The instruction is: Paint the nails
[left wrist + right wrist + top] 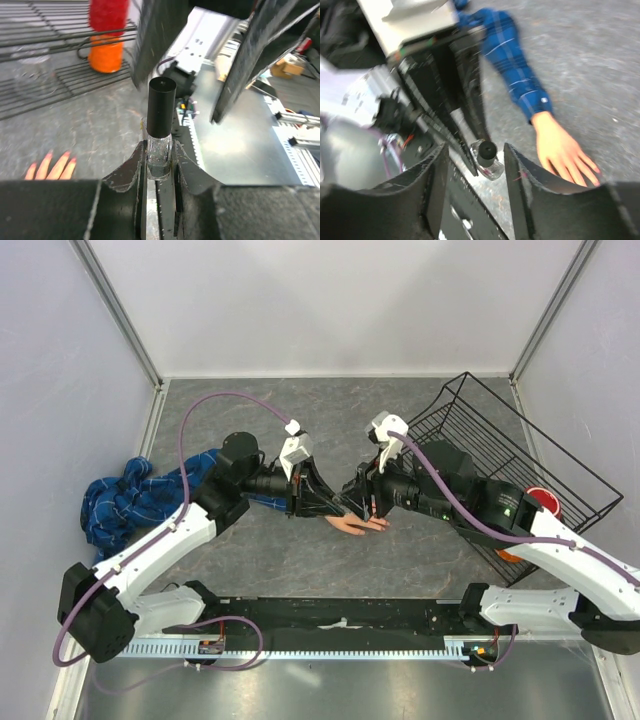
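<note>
Between my left fingers (160,165) sits the little glass polish bottle (160,150). They are clamped low on the glass, and the black cap (161,107) sticks up free. My right fingers (474,150) are apart, one on each side of that cap. They do not look like they touch it, but the right wrist view is blurry, so I cannot be sure.

The nails (594,171) are at the tips of the peach mannequin hand (560,147). It lies flat on the counter (600,60), just off to one side of my right fingers and lower than both pairs. I think the cap must come off first, and no brush is out yet.

Here is what worries me:

- My right fingers may close off to one side of the cap. That would push the bottle over or twist it loose from my left fingers.
- If I turn the cap and my left fingers slip on the smooth glass, the whole bottle spins and the cap stays on.
- If the bottle drops, it lands close to the mannequin hand and the blue plaid sleeve (515,65). Polish could spill there.
- Both pairs of fingers are very near each other, so a quick move could bang them together.
</note>
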### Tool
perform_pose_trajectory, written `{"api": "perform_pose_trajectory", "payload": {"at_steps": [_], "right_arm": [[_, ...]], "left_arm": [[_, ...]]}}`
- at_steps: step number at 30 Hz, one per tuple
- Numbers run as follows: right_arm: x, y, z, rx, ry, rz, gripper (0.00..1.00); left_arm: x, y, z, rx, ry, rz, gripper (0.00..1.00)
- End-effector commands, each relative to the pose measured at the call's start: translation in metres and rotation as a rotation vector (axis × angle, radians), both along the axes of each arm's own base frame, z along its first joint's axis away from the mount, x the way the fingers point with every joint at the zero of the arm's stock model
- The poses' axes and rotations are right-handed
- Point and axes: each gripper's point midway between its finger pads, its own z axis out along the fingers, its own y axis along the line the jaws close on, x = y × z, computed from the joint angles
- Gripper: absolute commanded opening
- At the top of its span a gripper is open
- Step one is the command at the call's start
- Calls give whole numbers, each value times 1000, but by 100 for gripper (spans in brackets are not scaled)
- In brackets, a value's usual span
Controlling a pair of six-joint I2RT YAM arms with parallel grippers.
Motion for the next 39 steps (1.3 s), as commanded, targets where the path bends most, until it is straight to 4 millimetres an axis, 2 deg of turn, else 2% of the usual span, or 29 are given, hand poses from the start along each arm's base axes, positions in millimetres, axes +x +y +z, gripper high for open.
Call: {"api": "perform_pose_trajectory", "payload": {"at_steps": [1, 6, 9, 11, 12, 15, 19, 20, 22, 23, 26, 28, 29, 30, 31, 33, 35, 39], "right_arm": [[-27, 8, -8, -23, 1, 197, 51], [-31, 10, -9, -25, 2, 240, 45], [-28, 10, -9, -28, 1, 237, 34], [-26, 11, -11, -33, 2, 234, 24], [-25, 11, -12, -36, 5, 232, 14], [-20, 11, -18, -48, 20, 200, 0], [-12, 17, -22, -38, 59, 147, 0], [-10, 19, -23, -29, 74, 131, 0], [1, 21, -20, 22, 97, 37, 0], [7, 21, -24, 28, 107, -10, 0], [26, 17, -24, 59, 110, -205, 0], [32, 17, -29, 35, 84, -331, 0], [32, 21, -23, 68, 105, -382, 0], [25, 36, -32, 40, 113, -388, 0], [29, 34, -31, 45, 91, -450, 0], [20, 52, -27, 78, 87, -464, 0], [21, 60, -20, 101, 66, -482, 0], [22, 60, -13, 104, 41, -478, 0]], "left_arm": [[-18, 2, 25, -67, -27, -130, 2], [-22, 3, 27, -73, -25, -147, 2], [-22, 3, 27, -73, -23, -150, 2], [-22, 4, 28, -77, -28, -145, 2], [-22, 3, 28, -77, -28, -142, 2], [-16, 3, 29, -78, -39, -93, 2], [11, 3, 23, -40, -86, 88, 2], [27, 3, 23, -26, -99, 181, 2], [42, 9, 16, 13, -112, 286, 2], [57, 13, 15, 29, -122, 379, 2], [79, 27, 11, 70, -153, 535, 2], [84, 33, 11, 81, -165, 584, 2], [88, 37, 12, 83, -170, 616, 2], [89, 38, 12, 82, -172, 624, 2], [89, 38, 13, 81, -174, 629, 2], [90, 39, 13, 81, -175, 637, 2], [90, 40, 14, 80, -180, 643, 2], [88, 39, 15, 77, -183, 628, 2]]}}
